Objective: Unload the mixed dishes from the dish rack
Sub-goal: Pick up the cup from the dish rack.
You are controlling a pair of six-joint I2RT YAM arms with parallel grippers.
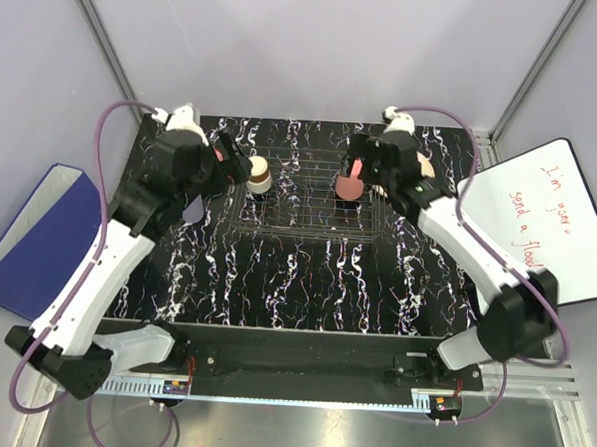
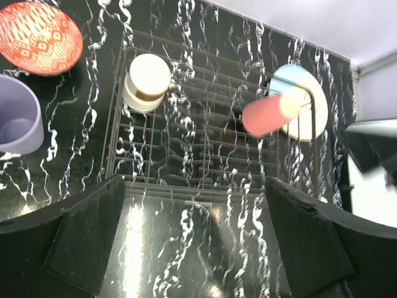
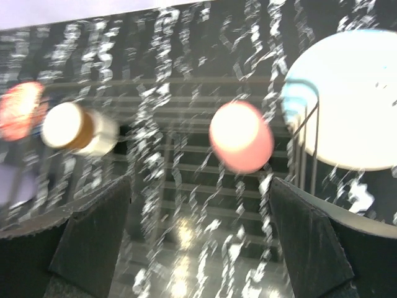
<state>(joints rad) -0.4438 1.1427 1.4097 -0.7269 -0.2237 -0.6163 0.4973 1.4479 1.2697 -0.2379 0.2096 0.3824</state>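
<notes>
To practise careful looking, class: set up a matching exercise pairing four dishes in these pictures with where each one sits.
Things:
1 bowl
2 lavender cup
3 white cup
4 pink cup

Places:
A in the rack, right end
B on the table, patterned inside
C in the rack, left end
D on the table, plain inside

Pairs: 1-B, 2-D, 3-C, 4-A

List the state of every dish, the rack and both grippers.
dish rack: holds two cups
whitish cup: standing in the rack, left end
salmon-pink cup: in the rack, right end
lavender cup: out, upright on the table
red-orange bowl: out, on the table
plate: flat on the table beside the rack
left gripper: open, empty
right gripper: open, empty
</notes>
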